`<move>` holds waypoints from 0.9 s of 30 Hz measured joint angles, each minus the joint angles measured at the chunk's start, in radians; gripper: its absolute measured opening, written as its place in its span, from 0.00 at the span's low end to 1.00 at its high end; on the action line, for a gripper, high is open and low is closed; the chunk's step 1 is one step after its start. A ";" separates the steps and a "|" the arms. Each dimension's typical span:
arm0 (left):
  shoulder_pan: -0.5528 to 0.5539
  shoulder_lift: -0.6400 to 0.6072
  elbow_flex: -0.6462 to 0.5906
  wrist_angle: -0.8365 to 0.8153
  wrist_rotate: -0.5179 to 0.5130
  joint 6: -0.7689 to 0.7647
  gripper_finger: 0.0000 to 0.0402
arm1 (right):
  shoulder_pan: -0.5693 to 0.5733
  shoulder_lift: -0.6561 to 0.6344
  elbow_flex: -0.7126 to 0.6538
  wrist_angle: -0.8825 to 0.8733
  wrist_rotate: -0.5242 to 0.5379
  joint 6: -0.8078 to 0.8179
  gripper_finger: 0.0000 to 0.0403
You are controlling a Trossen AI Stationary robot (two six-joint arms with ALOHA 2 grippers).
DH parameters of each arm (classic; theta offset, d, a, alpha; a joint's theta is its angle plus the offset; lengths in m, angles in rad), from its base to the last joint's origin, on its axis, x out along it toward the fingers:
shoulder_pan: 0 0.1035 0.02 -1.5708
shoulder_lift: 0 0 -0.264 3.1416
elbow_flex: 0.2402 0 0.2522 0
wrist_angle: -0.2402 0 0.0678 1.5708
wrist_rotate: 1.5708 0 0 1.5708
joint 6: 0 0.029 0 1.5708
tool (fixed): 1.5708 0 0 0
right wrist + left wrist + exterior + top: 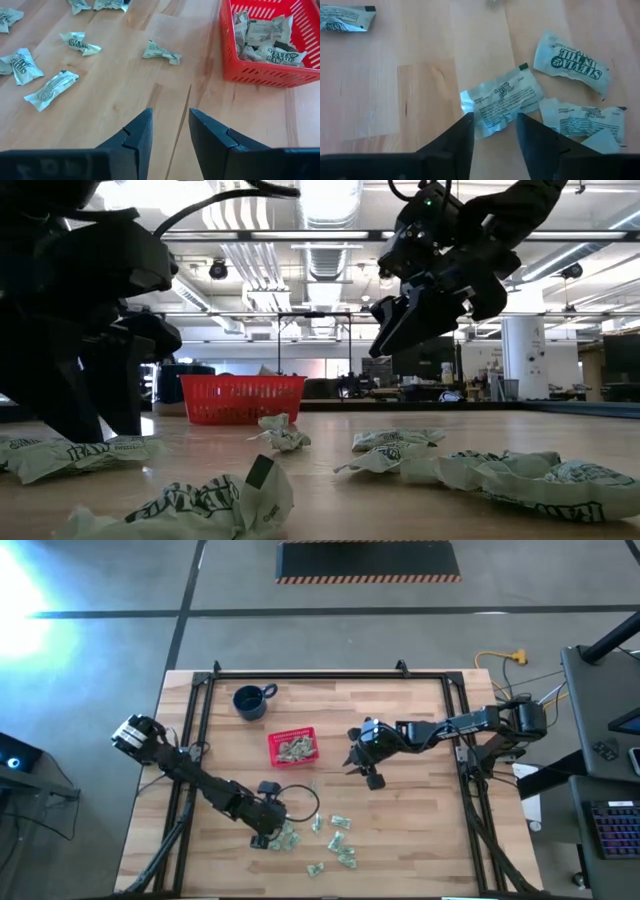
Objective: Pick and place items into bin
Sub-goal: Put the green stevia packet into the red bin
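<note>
The red basket (292,746) stands mid-table with several pale green-and-white packets inside (265,37). More packets lie loose on the near part of the table (338,840). My left gripper (274,833) is low at the left edge of that scatter. It is open, with its fingers on either side of the near end of one flat packet (502,102). My right gripper (356,761) hangs open and empty above the table (388,338), just right of the basket (272,70).
A dark blue mug (250,701) stands left of and beyond the basket. Other packets lie close around the left gripper (572,62), (582,122). Bare wood (115,95) lies below the right gripper. A black frame (300,673) edges the table.
</note>
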 joint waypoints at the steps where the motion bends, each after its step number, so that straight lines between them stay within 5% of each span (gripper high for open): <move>1: 0.000 0.004 0.000 0.001 -0.001 0.000 0.31 | 0.000 0.000 0.000 0.000 0.000 0.002 0.29; 9: 0.000 0.006 0.001 0.001 0.001 0.001 0.22 | 0.000 0.001 0.000 -0.001 0.000 0.006 0.29; 15: 0.000 0.004 0.001 -0.001 0.000 0.009 0.03 | 0.000 0.001 0.000 -0.001 0.001 0.003 0.27; 19: 0.000 -0.021 -0.002 -0.019 -0.024 0.026 0.02 | 0.000 0.001 -0.002 -0.001 0.001 0.003 0.25; 27: 0.003 -0.151 0.021 -0.100 -0.290 0.101 0.01 | -0.001 0.002 -0.005 -0.001 0.003 0.003 0.23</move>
